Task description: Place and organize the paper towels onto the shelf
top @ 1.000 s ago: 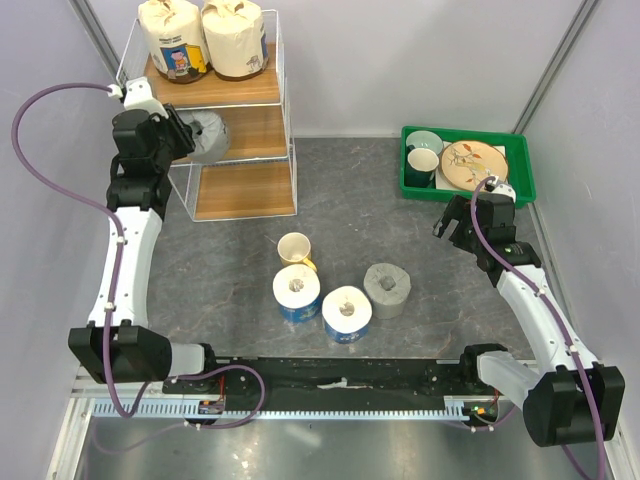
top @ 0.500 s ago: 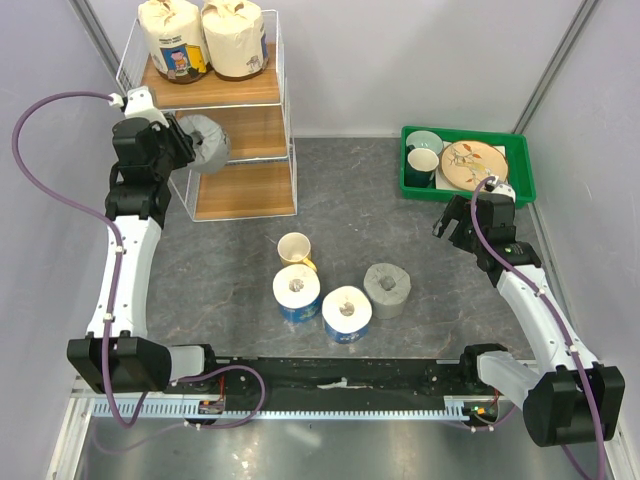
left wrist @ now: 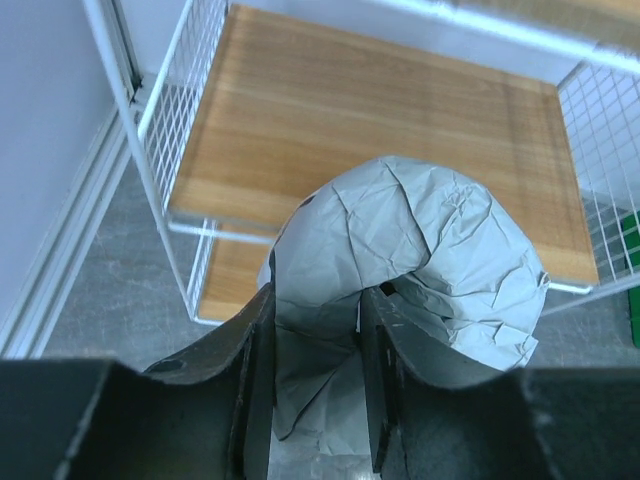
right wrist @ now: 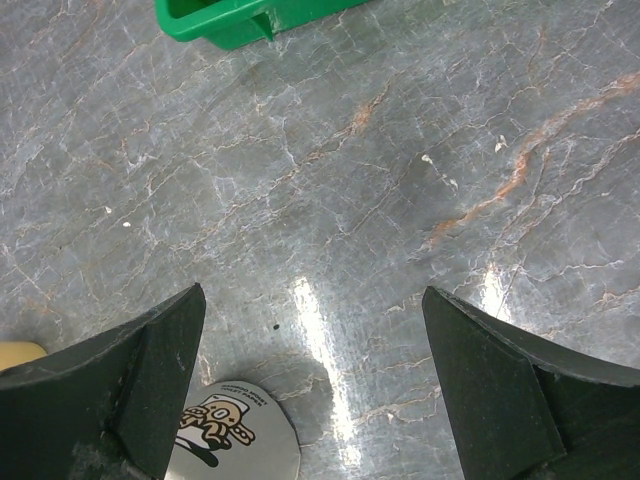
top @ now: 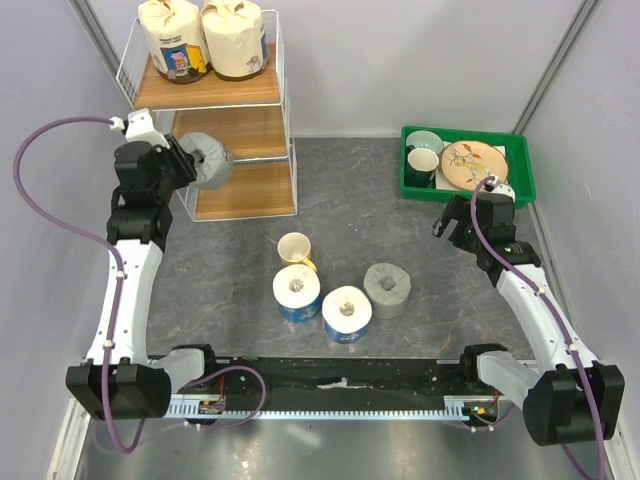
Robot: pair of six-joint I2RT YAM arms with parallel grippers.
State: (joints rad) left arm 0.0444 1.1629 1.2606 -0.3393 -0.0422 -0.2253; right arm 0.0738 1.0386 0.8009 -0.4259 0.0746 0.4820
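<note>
The shelf stands at the back left, with two cream paper towels on its top board. My left gripper is shut on the wrapper of a grey roll and holds it in the air by the shelf's left side, at the height of the middle and lower boards. In the left wrist view my gripper pinches this roll in front of the middle board. Two white-and-blue rolls and another grey roll stand on the table. My right gripper is open and empty over the table; it shows in the right wrist view with the grey roll's top below it.
A yellow mug lies behind the white-and-blue rolls. A green tray with dishes sits at the back right; its corner shows in the right wrist view. White walls close in the left and right sides.
My left gripper has carried the grey roll down and toward the near side, from the middle board's level to between the middle and lower boards. The right arm has not moved.
</note>
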